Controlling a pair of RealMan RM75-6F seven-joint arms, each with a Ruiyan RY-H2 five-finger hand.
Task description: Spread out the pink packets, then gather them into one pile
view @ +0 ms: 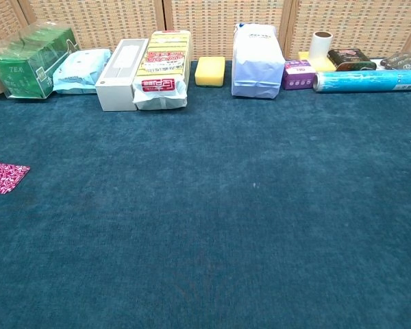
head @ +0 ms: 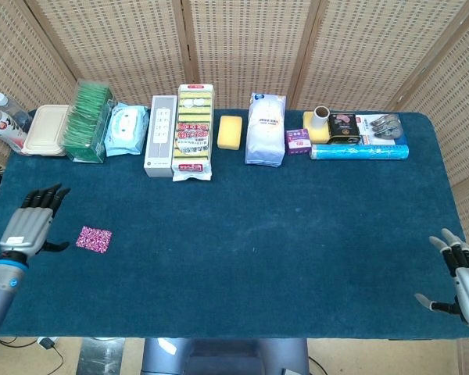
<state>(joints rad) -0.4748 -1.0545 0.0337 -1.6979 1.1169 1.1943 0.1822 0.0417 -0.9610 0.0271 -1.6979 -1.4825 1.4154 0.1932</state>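
Here, pink packets (head: pixel 93 239) flat, just beside spread left hand (head: pixel 27 227), untouched

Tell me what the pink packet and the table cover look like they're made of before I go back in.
The pink packet looks like thin printed foil or plastic film: it lies flat, with a busy magenta-and-white pattern; any gloss is too faint to confirm. The table cover looks like dark blue napped fabric, felt or short-pile carpet: matte, with soft mottled shading in the chest view.
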